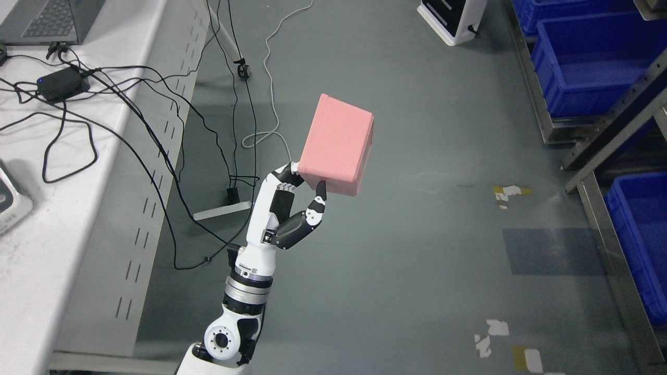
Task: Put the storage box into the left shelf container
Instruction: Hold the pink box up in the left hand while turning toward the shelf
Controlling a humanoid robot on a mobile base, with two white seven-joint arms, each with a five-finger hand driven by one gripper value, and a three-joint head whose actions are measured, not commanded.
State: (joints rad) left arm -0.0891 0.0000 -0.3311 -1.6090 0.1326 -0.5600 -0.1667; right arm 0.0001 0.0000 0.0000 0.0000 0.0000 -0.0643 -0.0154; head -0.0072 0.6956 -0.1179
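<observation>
Near us, our left robot hand (302, 195) grips the pink storage box (337, 151) aloft over the floor, so pickup is done, while the blue shelf containers (583, 73) far right wait.

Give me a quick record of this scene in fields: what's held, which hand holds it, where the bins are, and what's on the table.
held object: pink storage box, lifted in the air above the floor, tilted
holding hand: left robot hand, fingertips pinching the box's lower corner
right robot hand: not in view
containers: blue bins on the metal shelf frame at the right edge, apart from the box
table: white table at left, with laptop, black power adapter and tangled cables
floor: grey, tape scraps
</observation>
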